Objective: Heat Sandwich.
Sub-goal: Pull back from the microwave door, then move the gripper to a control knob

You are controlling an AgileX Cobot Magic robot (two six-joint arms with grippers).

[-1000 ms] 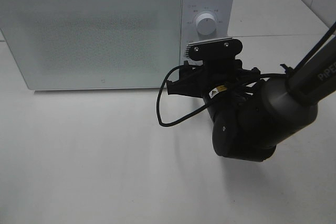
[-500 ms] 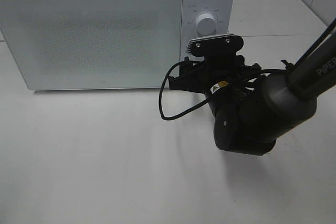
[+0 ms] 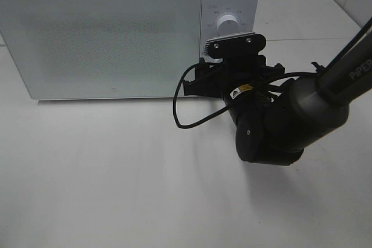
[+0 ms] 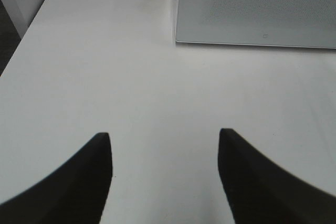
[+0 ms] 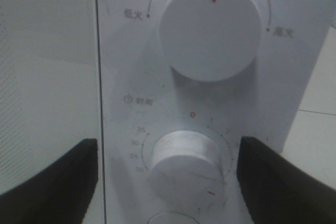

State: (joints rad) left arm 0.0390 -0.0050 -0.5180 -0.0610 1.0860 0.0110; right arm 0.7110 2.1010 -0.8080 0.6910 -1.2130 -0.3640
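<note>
My right claw (image 5: 168, 141) stands wide open at the microwave's (image 3: 104, 33) control panel. Its fingers flank the lower dial (image 5: 184, 169) and grip nothing. My left claw (image 4: 164, 133) hangs open and empty over the white counter (image 4: 131, 77), the closed microwave door beyond it. The sandwich shows in no view, so I cannot tell where it is.
</note>
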